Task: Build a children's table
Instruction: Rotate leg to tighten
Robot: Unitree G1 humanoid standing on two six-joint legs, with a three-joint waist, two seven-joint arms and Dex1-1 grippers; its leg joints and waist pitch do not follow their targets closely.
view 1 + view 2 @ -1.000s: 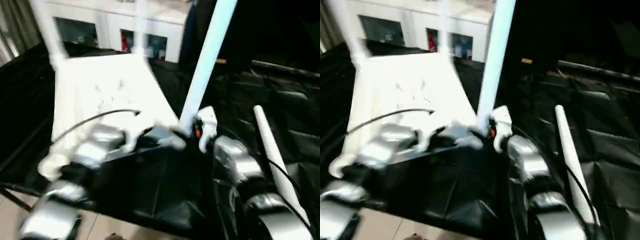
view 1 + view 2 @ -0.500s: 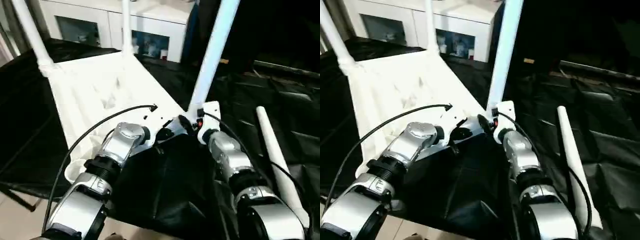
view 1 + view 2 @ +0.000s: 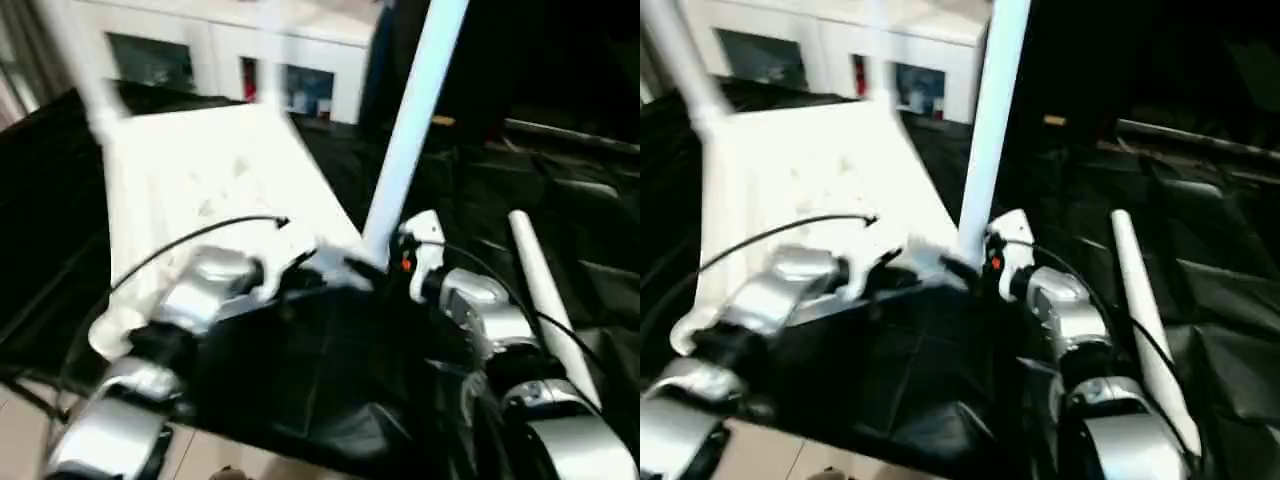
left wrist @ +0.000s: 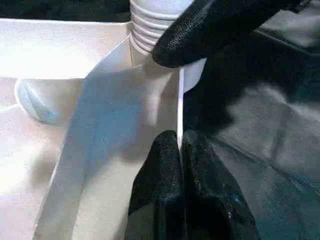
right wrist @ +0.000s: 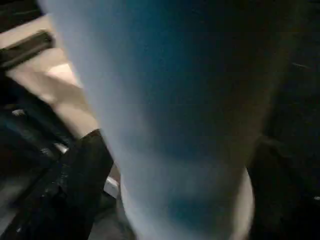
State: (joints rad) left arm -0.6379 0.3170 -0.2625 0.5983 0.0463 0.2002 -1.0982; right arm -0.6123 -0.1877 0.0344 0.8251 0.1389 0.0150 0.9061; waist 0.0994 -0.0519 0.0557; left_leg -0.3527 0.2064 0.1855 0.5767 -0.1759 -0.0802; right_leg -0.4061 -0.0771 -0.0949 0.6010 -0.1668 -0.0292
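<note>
While we hold the children's table (image 3: 200, 180) upside down on the black-draped bench (image 3: 330, 390), ribbed underside up, we log items from it outward.

Legs, fitted: two at far corners, upright, blurred (image 3: 85, 70) & (image 3: 270, 50); third leg (image 3: 410, 120) standing in near corner socket (image 4: 165, 30), threaded collar visible at its base.

Leg, loose: fourth leg (image 3: 545, 300) lying on the cloth beside our right arm, apart from the top.

Open socket: near corner on our left (image 3: 105, 335), no leg in it.

Left gripper (image 4: 179, 150): fingers together, pinched on the thin rim of the tabletop just beside the third leg's socket.

Right gripper (image 5: 175, 165): fingers wide apart, one either side of third leg near its base; can't tell if pads touch it.

Progress, est.: approx. three of four legs in; whether third is fully seated we can't tell. Left to do: fit the loose leg, turn table upright.

Background: white cabinet w/ glass doors (image 3: 230, 60).
</note>
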